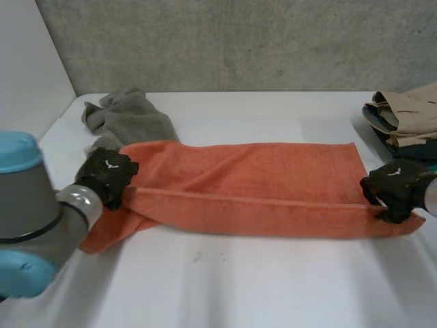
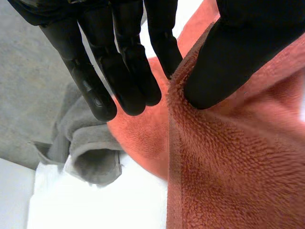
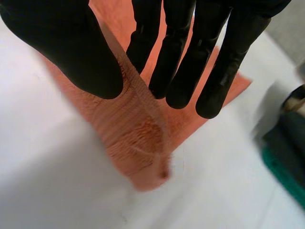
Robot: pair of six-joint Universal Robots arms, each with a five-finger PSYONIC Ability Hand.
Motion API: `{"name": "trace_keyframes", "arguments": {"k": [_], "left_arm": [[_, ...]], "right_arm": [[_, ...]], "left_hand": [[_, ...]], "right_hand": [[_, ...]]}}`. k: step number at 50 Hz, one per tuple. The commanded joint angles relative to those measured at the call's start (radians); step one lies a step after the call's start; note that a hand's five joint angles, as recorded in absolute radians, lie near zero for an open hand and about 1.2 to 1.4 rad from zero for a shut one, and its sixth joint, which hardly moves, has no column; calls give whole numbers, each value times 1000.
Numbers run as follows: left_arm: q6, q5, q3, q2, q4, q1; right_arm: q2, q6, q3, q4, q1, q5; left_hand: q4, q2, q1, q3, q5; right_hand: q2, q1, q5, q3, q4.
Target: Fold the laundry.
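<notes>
An orange towel lies stretched across the white table, its near long edge doubled over. My left hand holds the towel's left end; in the left wrist view the thumb and fingers pinch the fluffy towel edge between them. My right hand is at the right near corner. In the right wrist view its thumb and fingers pinch a raised fold of the towel, and the corner hangs down onto the table.
A crumpled grey cloth lies behind the towel's left end, just beyond my left hand's fingertips. A pile of beige and dark clothes sits at the back right, close to my right hand. A wall stands behind the table.
</notes>
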Motion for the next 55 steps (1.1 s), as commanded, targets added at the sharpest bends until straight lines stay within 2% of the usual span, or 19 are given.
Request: {"name": "trace_keyframes", "arguments": {"k": [1,2,7,10,15,21,24,25,27,32,35,36,39,40,41,44,45,48,55], "left_arm": [[0,-50,153,-164,37,-6],[0,-55,160,-168,37,-8],[-5,-59,170,-173,39,-17],[-5,-58,173,-174,40,-29],[0,-61,182,-179,42,-32],[2,-61,179,-182,34,-25],[3,-59,176,-190,36,-25],[3,-58,176,-196,36,-25],[2,-52,188,-222,37,-22],[12,-50,274,-253,56,-22],[43,-50,418,-271,117,-20],[45,-50,453,-269,143,-20],[45,-50,579,-263,296,-23],[41,-50,601,-262,348,-23],[40,-49,628,-242,459,-23],[26,-50,627,-172,632,-18],[6,-52,619,-132,722,-15],[-34,-50,584,-92,787,-11],[-87,-13,435,-65,709,12]], "right_arm": [[159,86,-132,8,58,62],[166,97,-138,9,58,62],[165,129,-143,37,57,64],[160,126,-143,77,57,64],[160,115,-143,129,57,65],[174,85,-152,147,60,75],[192,56,-167,138,61,93],[200,51,-179,134,64,101],[225,49,-225,99,67,125],[251,56,-326,-59,86,154],[252,68,-431,-216,130,164],[243,85,-478,-319,153,164],[219,125,-531,-522,179,162],[185,152,-543,-666,187,162],[163,169,-541,-740,187,159],[91,245,-525,-971,189,173],[79,264,-517,-1006,190,173],[48,322,-512,-1029,189,171],[39,361,-462,-983,183,167]], "left_hand": [[194,197,252,202,245],[194,197,252,202,245],[194,197,252,202,245],[194,197,252,202,245],[194,197,252,202,245],[194,197,252,202,245],[194,197,252,202,245],[194,197,252,202,245],[194,197,252,202,245],[194,197,252,202,245],[194,197,252,202,245],[194,197,252,202,245],[194,197,252,202,245],[194,197,252,202,245],[194,197,252,202,245],[194,197,252,202,245],[194,197,252,202,245],[194,197,252,202,245],[194,197,252,202,245]], "right_hand": [[223,411,225,209,210],[223,411,225,209,210],[-63,125,-62,-77,-76],[-298,-109,-296,-311,-311],[-395,-207,-394,-409,-409],[-311,-122,-309,-324,-324],[143,331,144,129,130],[222,411,224,209,209],[223,411,225,209,210],[223,411,225,209,210],[223,411,225,209,210],[223,411,225,209,210],[223,411,225,209,210],[223,411,225,209,210],[223,411,225,209,210],[223,411,225,209,210],[223,411,225,209,210],[223,411,225,209,210],[223,411,225,209,210]]}}
